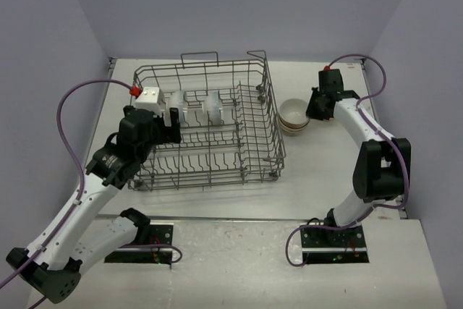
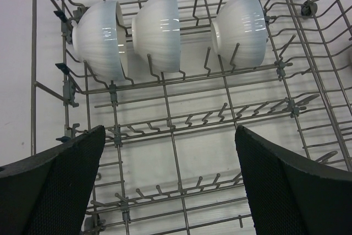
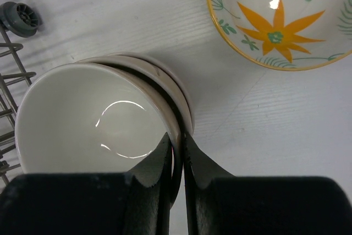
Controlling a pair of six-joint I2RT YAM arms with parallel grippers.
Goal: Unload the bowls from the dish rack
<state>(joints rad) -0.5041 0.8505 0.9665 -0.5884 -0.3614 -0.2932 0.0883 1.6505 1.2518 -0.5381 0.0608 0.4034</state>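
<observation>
The grey wire dish rack (image 1: 273, 117) stands at the table's middle. Three white bowls (image 2: 99, 39) (image 2: 159, 31) (image 2: 242, 26) stand on edge in its back row; two of them also show in the top view (image 1: 195, 106). My left gripper (image 2: 170, 180) hovers open and empty over the rack's near rows (image 1: 165, 124). Right of the rack is a stack of tan bowls (image 1: 294, 115). My right gripper (image 3: 179, 141) is shut on the rim of the top bowl (image 3: 88, 119), cream inside, one finger inside and one outside.
A yellow-floral bowl (image 3: 280, 15) sits upright on the table just beyond the stack. The rack's small wheels (image 3: 22, 17) are close to the stack's left. Grey walls enclose the table on three sides.
</observation>
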